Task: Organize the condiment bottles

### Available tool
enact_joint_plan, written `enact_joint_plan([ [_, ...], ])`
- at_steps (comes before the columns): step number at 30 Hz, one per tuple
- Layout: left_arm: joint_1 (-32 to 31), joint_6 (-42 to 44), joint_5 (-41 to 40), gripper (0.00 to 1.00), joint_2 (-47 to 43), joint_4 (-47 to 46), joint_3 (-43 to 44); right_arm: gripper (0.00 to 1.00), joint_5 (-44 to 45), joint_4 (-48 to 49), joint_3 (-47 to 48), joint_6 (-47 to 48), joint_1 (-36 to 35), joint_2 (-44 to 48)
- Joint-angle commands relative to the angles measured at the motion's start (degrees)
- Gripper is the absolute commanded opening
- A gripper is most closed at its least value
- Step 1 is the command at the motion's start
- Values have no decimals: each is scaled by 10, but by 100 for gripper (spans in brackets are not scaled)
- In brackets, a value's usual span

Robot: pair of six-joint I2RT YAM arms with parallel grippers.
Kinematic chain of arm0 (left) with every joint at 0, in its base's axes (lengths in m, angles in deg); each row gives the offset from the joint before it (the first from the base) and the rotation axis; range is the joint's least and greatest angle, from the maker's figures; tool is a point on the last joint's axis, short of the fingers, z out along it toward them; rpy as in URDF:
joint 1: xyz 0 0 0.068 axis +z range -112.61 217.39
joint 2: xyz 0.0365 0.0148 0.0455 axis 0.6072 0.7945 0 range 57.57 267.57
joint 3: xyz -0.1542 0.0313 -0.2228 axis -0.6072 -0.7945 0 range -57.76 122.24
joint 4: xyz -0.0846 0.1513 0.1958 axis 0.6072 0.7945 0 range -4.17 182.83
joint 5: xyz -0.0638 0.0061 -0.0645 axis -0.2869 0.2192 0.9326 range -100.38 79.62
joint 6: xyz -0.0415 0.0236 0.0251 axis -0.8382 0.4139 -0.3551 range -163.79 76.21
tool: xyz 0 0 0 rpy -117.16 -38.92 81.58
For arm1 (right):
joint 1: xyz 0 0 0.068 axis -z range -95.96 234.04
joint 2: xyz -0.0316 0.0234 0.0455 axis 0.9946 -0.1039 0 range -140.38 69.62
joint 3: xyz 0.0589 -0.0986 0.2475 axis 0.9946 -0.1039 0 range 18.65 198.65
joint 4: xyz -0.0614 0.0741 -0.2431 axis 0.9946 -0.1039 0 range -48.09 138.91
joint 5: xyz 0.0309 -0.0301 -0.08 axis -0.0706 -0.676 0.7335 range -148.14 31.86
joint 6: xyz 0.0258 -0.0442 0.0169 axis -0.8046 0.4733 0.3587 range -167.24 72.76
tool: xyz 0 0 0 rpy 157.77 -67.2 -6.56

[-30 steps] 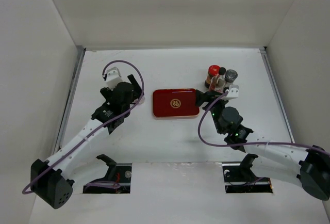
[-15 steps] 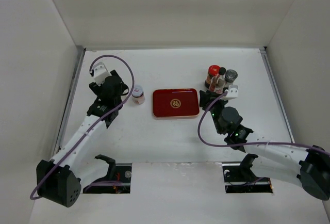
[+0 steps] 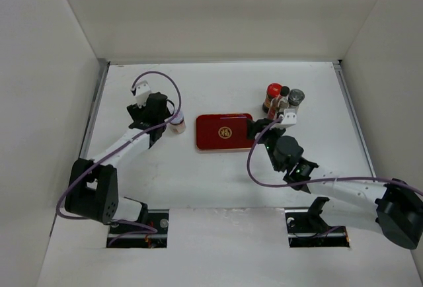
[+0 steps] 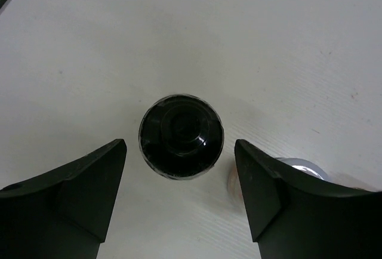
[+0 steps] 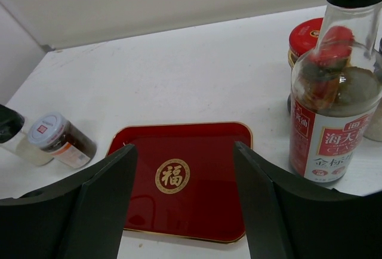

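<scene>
Black fingers of the left claw [image 4: 181, 147] stand apart. Looking straight down through its wrist camera, we see the round cap of the black-capped white bottle [image 4: 181, 135] between them. A strip of white worktop [image 4: 250, 44] shows on either side of the cap, so nothing is gripped. Behind one finger in that view a silvery rim peeks out, the edge of the pale-lidded jar [image 4: 301, 167].

The overhead camera shows us that jar just left of the red tray [image 3: 206, 140], but the claw hides the black-capped bottle there. The right wrist camera shows both, close together left of the tray, with the jar nearer to it.

The right claw [image 5: 185, 147] also has its fingers spread with nothing between them. From overhead we place it above the tray's right end. Its own camera looks across the tray and its gold character [image 5: 172, 176].

In that view the tall slim dark-sauce bottle [image 5: 334, 110] looms just right of the tray, with the red-lidded dark jar [image 5: 307, 35] behind it. Only the overhead view gives us the grey-topped shaker [image 3: 296, 95] plainly. All three stand bunched on the worktop off the tray's far right corner.
</scene>
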State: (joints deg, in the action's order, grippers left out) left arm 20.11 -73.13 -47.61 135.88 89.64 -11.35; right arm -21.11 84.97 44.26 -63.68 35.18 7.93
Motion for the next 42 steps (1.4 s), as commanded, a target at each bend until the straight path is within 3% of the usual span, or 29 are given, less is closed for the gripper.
enact_joint_plan([
  [1,6,-5,1,68,15,-43,31,73,-7,30,25,5,-7,-2],
  [4,8,-7,0,57,35,-51,31,76,-6,30,24,8,-7,5],
  [5,13,-8,1,48,41,-52,32,76,-4,30,22,7,-7,9],
  [8,13,-14,-4,34,20,-53,25,76,-6,33,16,4,-5,15],
  [15,-31,3,-73,28,-170,-61,28,76,-5,36,15,2,-4,18],
  [18,-69,25,-74,29,-203,-76,53,76,-3,37,14,1,-4,20],
  [22,-161,32,-65,29,-164,-86,83,77,1,40,8,0,-1,30],
  [28,-267,34,-51,29,-19,-160,117,78,12,50,-6,-8,11,46],
  [33,-279,37,-47,29,76,-191,139,78,15,52,-12,-15,21,52],
  [42,-274,40,-42,31,152,-210,131,78,15,48,-13,-18,21,61],
])
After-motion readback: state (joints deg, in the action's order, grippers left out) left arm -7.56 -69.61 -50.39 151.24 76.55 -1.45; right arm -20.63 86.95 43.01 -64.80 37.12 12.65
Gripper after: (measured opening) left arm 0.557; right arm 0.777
